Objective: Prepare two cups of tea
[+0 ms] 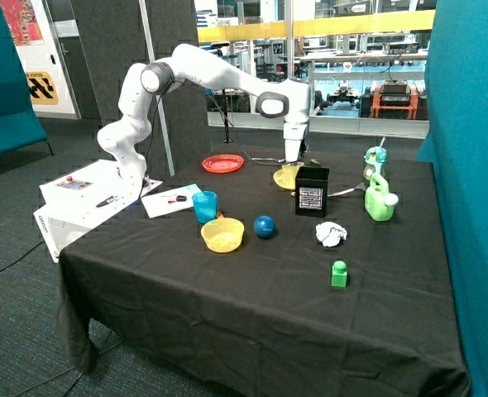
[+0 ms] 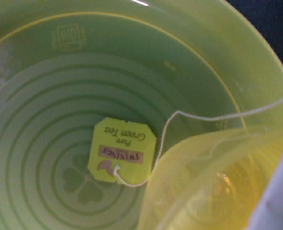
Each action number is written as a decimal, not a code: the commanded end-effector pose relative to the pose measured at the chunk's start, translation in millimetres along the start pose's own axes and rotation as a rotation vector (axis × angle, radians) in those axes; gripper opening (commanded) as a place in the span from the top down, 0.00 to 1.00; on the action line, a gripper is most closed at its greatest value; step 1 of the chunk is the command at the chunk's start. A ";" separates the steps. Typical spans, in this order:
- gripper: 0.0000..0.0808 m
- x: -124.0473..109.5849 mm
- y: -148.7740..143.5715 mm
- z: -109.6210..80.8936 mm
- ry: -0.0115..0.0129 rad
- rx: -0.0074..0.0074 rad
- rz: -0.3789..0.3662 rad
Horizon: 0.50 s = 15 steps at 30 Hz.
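Observation:
My gripper (image 1: 293, 160) reaches straight down into the yellow cup on its saucer (image 1: 286, 177), just behind the black box (image 1: 312, 190). The wrist view looks down on the saucer. A tea bag's thin string (image 2: 204, 115) runs to a yellowish tag (image 2: 121, 151) that lies flat on the saucer. The blue tumbler (image 1: 205, 207) stands upright near the table's left edge, apart from the gripper. What is inside it does not show.
A wide yellow bowl (image 1: 222, 235) and a blue ball (image 1: 265, 226) sit in front of the tumbler. A crumpled paper ball (image 1: 330, 234), a green block (image 1: 339, 274), a green watering can (image 1: 380, 201), a red plate (image 1: 223, 163) and a paper sheet (image 1: 172, 199) also lie on the black table.

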<state>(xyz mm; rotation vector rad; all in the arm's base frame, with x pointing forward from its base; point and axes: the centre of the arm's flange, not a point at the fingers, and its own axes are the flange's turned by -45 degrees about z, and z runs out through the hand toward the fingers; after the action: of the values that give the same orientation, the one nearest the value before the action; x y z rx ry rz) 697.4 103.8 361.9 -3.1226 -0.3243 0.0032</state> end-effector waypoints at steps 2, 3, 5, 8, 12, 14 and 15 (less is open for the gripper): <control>0.44 0.0 -2.7 2.7 0.0018 -0.0024 -0.003; 0.42 -0.2 -2.4 2.6 0.0018 -0.0024 -0.004; 0.29 -0.6 -1.4 1.9 0.0018 -0.0024 -0.004; 0.22 -0.9 -0.2 1.4 0.0018 -0.0024 -0.002; 0.18 -2.4 2.0 1.3 0.0018 -0.0024 -0.002; 0.15 -3.6 3.0 1.3 0.0018 -0.0023 0.001; 0.14 -4.1 3.2 1.2 0.0018 -0.0024 -0.001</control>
<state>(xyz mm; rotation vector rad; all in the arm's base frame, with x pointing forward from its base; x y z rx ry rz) 697.9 103.7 360.4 -3.1261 -0.3251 0.0042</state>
